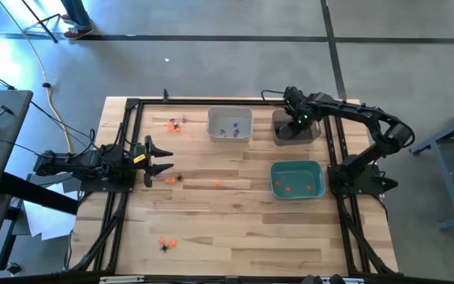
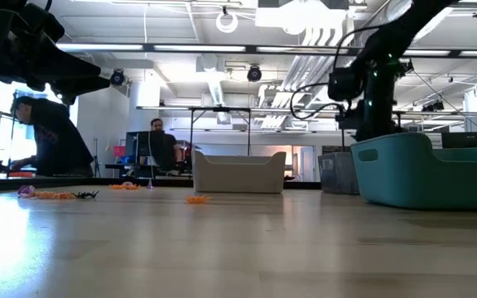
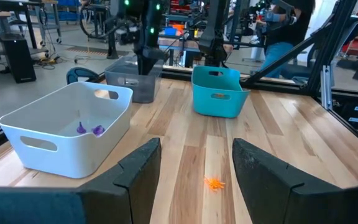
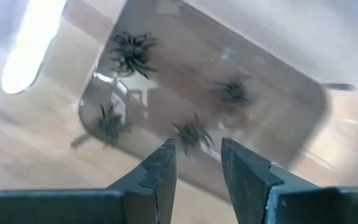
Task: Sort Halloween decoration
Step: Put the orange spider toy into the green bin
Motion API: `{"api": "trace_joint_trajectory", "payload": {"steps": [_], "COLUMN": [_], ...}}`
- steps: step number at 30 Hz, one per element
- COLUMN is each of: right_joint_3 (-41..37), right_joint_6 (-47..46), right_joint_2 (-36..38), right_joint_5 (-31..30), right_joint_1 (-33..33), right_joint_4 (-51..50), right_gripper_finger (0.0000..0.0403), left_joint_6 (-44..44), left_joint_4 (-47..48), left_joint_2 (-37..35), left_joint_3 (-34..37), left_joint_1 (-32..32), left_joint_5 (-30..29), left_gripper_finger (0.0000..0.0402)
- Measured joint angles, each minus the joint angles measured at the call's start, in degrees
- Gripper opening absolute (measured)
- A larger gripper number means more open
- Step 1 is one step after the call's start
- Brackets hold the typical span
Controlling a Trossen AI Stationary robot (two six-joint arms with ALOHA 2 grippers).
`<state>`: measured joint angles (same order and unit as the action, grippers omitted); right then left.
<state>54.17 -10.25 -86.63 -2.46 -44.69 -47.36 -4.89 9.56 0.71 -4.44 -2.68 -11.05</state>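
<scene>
The Halloween decoration lies scattered as tiny trinkets: an orange and purple cluster (image 1: 177, 122) at the far left, orange and black ones (image 1: 172, 179) before my left gripper, and more (image 1: 164, 244) near the front. Several black spiders (image 4: 131, 50) lie on the floor of the dark bin (image 1: 296, 128). My right gripper (image 4: 199, 163) hangs open above that bin, pointing down, with nothing between its fingers. My left gripper (image 3: 196, 165) waits open at the table's left side, and an orange trinket (image 3: 214, 183) lies on the wood ahead of it.
A white bin (image 1: 229, 125) with purple trinkets (image 3: 89, 129) stands at the far middle. A teal bin (image 1: 296, 179) with orange trinkets sits at the right, near my right arm's base. Black frame rails run along both table sides. People work in the room behind.
</scene>
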Motion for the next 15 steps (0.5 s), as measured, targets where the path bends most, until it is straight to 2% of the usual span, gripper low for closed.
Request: {"api": "trace_joint_trajectory", "payload": {"steps": [3, 8, 11, 15], "right_joint_3": [7.1, 20.5, 26.5, 30.6], "right_joint_6": [-0.8, -2.5, -4.9, -6.9], "right_joint_2": [0.0, 0.2, 0.2, 0.2], "right_joint_5": [-3.4, -8.6, -9.3, -5.8], "right_joint_1": [1.4, 6.5, 11.1, 19.0], "right_joint_4": [-10.1, -20.7, -21.8, -17.5], "right_gripper_finger": [0.0122, 0.0122, 0.0122, 0.0122], "left_joint_6": [0.0, 0.0, 0.0, 0.0], "left_joint_4": [0.0, 0.0, 0.0, 0.0], "left_joint_2": [0.0, 0.0, 0.0, 0.0], "left_joint_3": [0.0, 0.0, 0.0, 0.0], "left_joint_1": [0.0, 0.0, 0.0, 0.0], "left_joint_5": [0.0, 0.0, 0.0, 0.0], "left_gripper_finger": [0.0186, 0.0186, 0.0186, 0.0186]}}
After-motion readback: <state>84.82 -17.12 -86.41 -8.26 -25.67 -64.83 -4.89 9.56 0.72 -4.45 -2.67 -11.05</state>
